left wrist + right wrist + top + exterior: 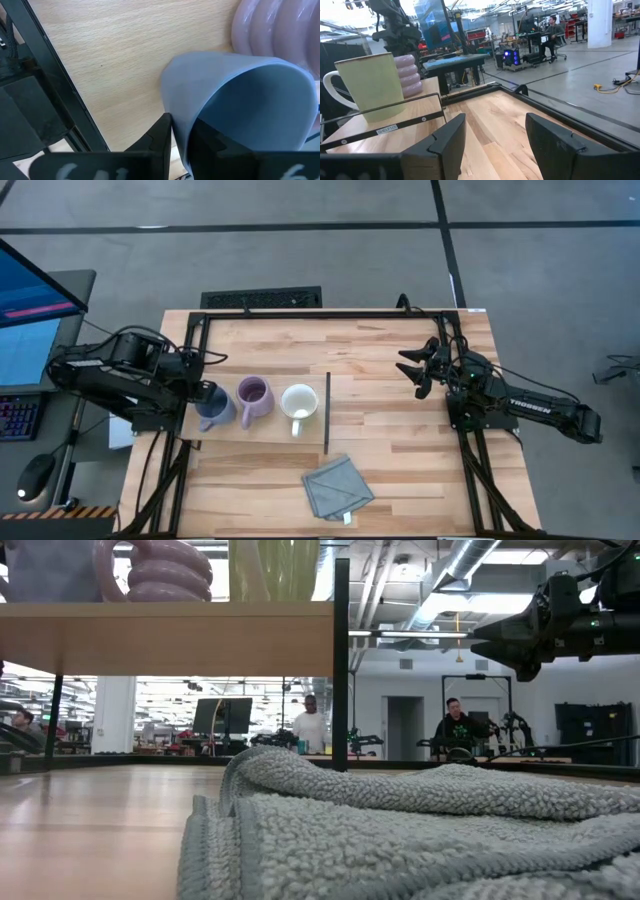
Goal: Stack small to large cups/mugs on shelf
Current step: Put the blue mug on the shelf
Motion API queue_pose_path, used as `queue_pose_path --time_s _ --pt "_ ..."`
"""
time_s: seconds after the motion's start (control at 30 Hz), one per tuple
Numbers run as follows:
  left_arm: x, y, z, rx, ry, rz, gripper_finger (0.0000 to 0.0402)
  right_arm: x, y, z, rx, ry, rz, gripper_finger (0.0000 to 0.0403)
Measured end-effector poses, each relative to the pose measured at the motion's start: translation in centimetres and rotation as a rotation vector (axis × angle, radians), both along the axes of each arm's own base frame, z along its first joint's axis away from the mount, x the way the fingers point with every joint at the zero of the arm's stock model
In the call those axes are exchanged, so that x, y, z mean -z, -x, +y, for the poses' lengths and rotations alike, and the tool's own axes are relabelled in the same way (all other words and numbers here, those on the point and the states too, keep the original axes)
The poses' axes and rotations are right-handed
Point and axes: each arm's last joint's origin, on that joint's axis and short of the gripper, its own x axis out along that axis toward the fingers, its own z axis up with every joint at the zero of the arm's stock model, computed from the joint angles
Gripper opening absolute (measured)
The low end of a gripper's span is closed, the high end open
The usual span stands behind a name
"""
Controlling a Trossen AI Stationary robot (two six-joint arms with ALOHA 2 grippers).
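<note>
Three mugs stand in a row on the light wood shelf [270, 430]: blue-grey [214, 410], purple [252, 396] and white [299, 401]. The white one is nearest the shelf's dark upright panel [327, 412]. In the low view the shelf board [170, 635] is raised above the tabletop, with the mugs' bases on it. My left gripper [204, 394] is at the shelf's left end, shut on the blue-grey mug [240, 95]. My right gripper [420, 366] is open and empty over the table's far right, pointing toward the shelf. My left gripper holds the blue-grey mug by its wall at the rim [179, 131], on the side away from the purple mug [280, 30]. One finger [207, 145] is inside the mug and one [161, 137] is outside. The fingers slant down from the table's left. In the low view the mug [50, 570] reaches down to the shelf board.
A grey-blue cloth [337, 487] lies folded on the tabletop near the front edge, in front of the shelf's panel. A black frame [330, 313] runs round the table's edges. Bare wood lies between the panel and my right gripper. People show in the room beyond.
</note>
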Motion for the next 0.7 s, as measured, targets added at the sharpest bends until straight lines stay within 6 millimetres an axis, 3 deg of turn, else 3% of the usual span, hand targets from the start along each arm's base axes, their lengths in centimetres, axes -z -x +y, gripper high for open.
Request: queue_pose_path --time_s 0.7 --pt "-0.01 0.00 0.08 -0.024 -0.020 -0.003 0.0110 0.00 0.00 0.00 0.001 0.000 0.000 0.0230"
